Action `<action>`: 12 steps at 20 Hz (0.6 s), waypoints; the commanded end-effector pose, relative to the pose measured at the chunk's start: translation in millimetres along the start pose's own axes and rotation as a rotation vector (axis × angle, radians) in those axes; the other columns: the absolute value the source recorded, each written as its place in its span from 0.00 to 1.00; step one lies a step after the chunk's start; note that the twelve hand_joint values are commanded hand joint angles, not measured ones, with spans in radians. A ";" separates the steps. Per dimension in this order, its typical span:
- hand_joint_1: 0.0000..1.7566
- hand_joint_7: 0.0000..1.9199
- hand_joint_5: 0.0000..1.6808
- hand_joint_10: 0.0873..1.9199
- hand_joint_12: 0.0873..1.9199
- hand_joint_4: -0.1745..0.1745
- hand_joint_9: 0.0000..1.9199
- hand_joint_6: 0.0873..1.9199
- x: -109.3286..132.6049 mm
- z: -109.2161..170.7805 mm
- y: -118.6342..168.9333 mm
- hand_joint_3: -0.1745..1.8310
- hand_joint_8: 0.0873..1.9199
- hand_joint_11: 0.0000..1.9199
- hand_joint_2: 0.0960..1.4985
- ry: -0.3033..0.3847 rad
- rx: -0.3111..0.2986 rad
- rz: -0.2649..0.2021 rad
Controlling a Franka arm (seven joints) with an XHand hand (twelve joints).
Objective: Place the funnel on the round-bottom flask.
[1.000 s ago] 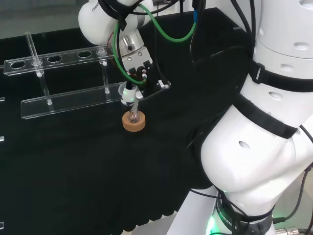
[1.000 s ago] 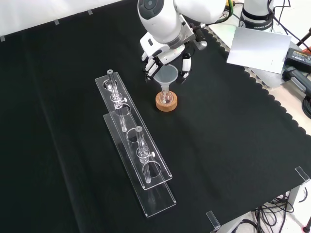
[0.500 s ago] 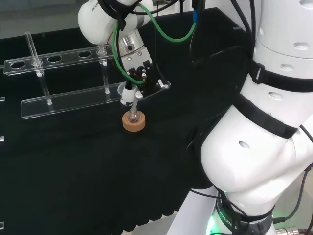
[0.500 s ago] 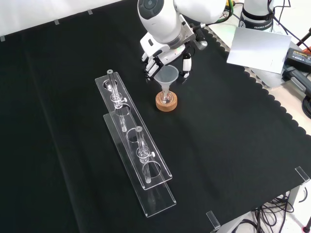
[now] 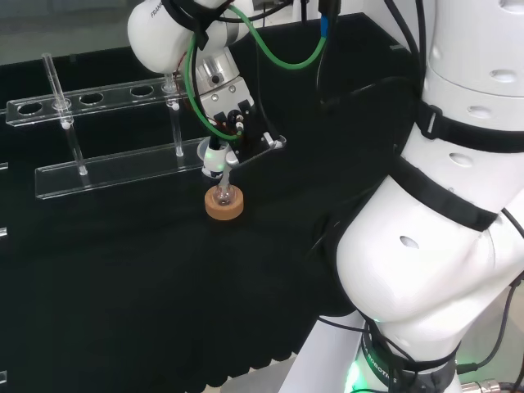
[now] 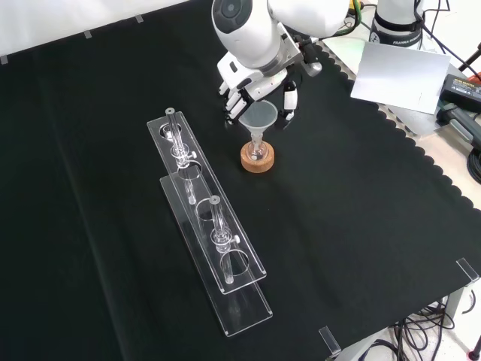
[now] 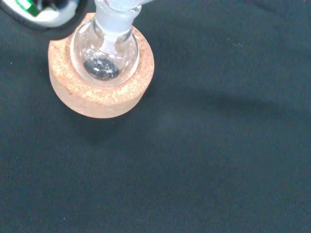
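A black cloth covers the tabletop (image 6: 361, 226). In the front view, nearest the camera, a long clear two-level rack stands, with two clear tubes standing in it. Beyond it, a cork ring (image 6: 257, 158) sits on the cloth and cradles a small round-bottom flask (image 7: 105, 58); the wrist view shows its clear bulb seated in the ring, with a dark spot at its bottom. A clear funnel (image 6: 258, 119) stands upright over the flask with its stem pointing down into the neck; how deep the stem reaches is hard to make out. The hand (image 6: 252, 89) comes in from the top of the front view, its fingers (image 6: 288, 101) open on either side of the funnel's wide rim, no longer holding it. The arm's large white link hides the palm. In the head view, the hand (image 5: 221, 123) hangs directly above the cork ring.
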State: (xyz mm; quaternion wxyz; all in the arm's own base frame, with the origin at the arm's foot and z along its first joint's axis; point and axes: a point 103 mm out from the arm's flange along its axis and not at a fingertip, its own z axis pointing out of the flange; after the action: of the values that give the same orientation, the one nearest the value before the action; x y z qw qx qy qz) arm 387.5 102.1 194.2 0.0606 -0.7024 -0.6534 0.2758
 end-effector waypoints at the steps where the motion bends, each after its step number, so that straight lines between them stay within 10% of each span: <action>1: 0.47 0.21 0.21 0.27 0.73 0.38 0.35 0.07 -1.7 -0.3 -2.6 0.38 0.37 0.21 0.37 0.033 0.013 -0.018; 12: 0.38 0.01 0.11 0.37 0.79 0.41 0.14 0.00 -4.2 -3.1 -10.8 0.32 0.32 0.12 0.35 0.045 0.018 -0.041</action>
State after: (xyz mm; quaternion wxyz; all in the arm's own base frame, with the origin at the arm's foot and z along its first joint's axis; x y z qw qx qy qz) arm 382.7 100.5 199.2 0.0854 -0.6986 -0.6538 0.2779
